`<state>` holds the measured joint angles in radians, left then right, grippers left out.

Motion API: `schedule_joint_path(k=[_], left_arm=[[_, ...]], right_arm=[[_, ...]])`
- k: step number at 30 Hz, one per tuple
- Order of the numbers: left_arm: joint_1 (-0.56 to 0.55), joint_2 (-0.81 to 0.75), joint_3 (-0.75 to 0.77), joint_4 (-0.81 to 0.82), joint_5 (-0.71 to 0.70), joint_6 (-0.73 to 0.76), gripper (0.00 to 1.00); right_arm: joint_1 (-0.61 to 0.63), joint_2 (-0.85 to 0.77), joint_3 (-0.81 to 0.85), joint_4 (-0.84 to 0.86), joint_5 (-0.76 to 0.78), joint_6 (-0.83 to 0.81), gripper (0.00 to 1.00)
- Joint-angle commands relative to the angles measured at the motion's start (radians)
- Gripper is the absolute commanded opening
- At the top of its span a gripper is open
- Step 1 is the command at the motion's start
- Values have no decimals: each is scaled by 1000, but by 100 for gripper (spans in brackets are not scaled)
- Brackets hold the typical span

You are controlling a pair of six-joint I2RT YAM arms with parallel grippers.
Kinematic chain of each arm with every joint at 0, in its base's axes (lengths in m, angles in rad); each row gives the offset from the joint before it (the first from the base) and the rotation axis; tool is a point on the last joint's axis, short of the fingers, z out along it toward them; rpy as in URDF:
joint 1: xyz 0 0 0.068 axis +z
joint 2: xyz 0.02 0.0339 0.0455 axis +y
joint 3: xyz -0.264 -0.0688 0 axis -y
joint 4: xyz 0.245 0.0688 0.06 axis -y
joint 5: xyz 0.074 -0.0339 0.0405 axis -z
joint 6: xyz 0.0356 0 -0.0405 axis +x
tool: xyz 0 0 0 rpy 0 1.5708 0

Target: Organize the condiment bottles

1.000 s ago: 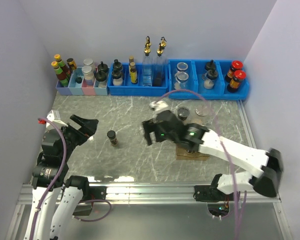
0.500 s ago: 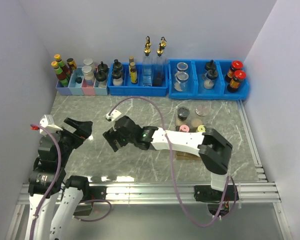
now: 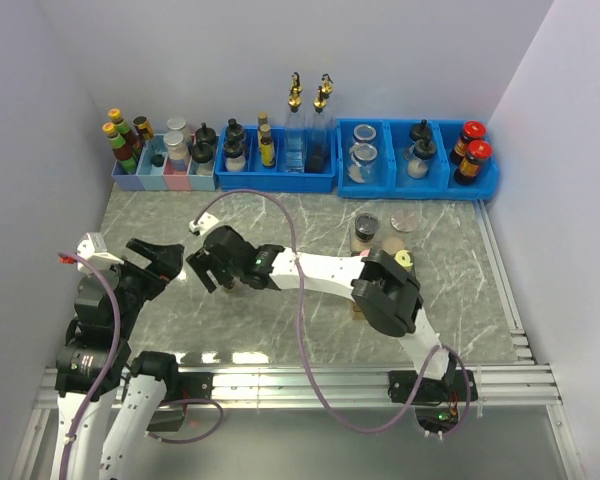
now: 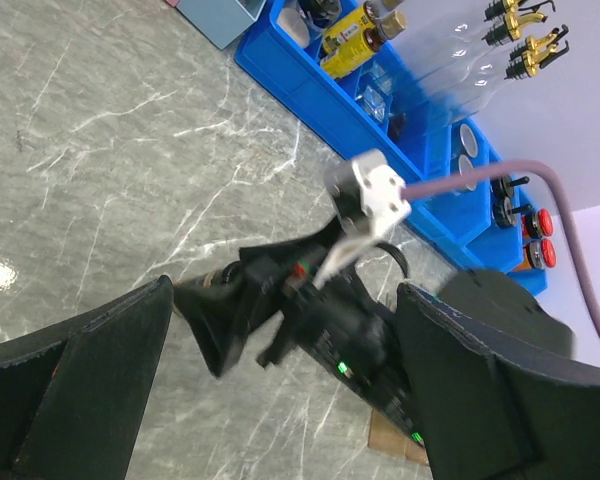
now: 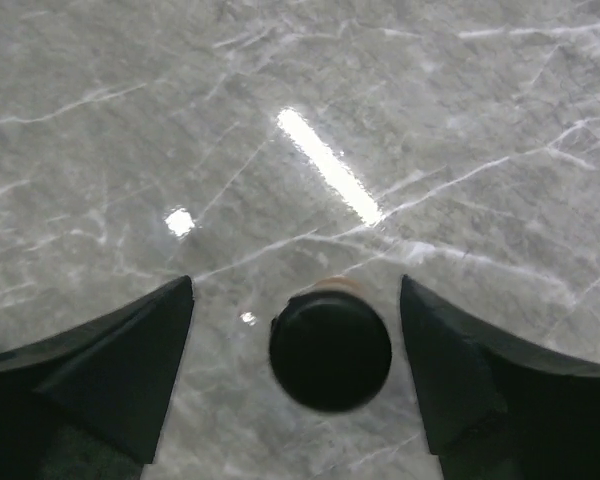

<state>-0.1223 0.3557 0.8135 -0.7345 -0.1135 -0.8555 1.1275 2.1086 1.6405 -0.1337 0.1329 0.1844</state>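
Observation:
A small condiment bottle with a black lid (image 5: 330, 350) stands upright on the marble table. My right gripper (image 5: 296, 295) is open and hangs over it, one finger on each side, neither touching it. From above, the right gripper (image 3: 208, 270) hides that jar. My left gripper (image 3: 168, 258) is open and empty just to its left, and through the open left gripper (image 4: 280, 290) I see the right gripper's black body. More condiment bottles stand at the right: a dark-lidded jar (image 3: 365, 232), a wider clear-lidded jar (image 3: 404, 222) and a pale-yellow lid (image 3: 406, 258).
Blue bins (image 3: 276, 182) and pastel bins (image 3: 164, 178) along the back wall hold jars, tall gold-spouted bottles (image 3: 294, 120) and red-capped sauce bottles (image 3: 470, 150). A brown mat (image 3: 364, 310) lies under the right arm, which stretches across the table's middle.
The right arm has swung left across the table from over the mat to the lone black-lidded jar, which it now covers from above. The left gripper has drawn back slightly to the left.

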Motion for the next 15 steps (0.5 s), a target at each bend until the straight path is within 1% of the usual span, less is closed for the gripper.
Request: schedule_joint_path(k=[1,2,4,7,8,10,11,12,13,15], left_arm=[[-5,-11,12,-3,-20,7,99],[-7,-12,10,-3,-23,9,99],[-8,-12,9,0,-26,12,99],[-10,-11,0,9,-23,12,99],[-8,-9,-4,12,-18,13,99],[-10,-9,-13,18,-15,10,99],[-10,-11,-16,21,-14,7,99],[-8,-9,-17,21,-14,9,99],[-10,-9,-17,23,-14,7,99],[-8,-9,-17,23,-15,10,99]], right_arm=[[-31,42,94,-56,5,33,80],[-31,45,94,-63,5,36,72],[-32,37,88,-79,19,41,66],[-32,5,58,-93,42,47,53],[-32,-21,32,-98,60,50,41],[-35,-54,-1,-102,82,59,27],[-34,-99,-42,-99,108,67,11],[-35,-126,-66,-95,120,73,5],[-37,-156,-91,-95,138,84,0],[-40,-269,-178,-89,184,113,0]])
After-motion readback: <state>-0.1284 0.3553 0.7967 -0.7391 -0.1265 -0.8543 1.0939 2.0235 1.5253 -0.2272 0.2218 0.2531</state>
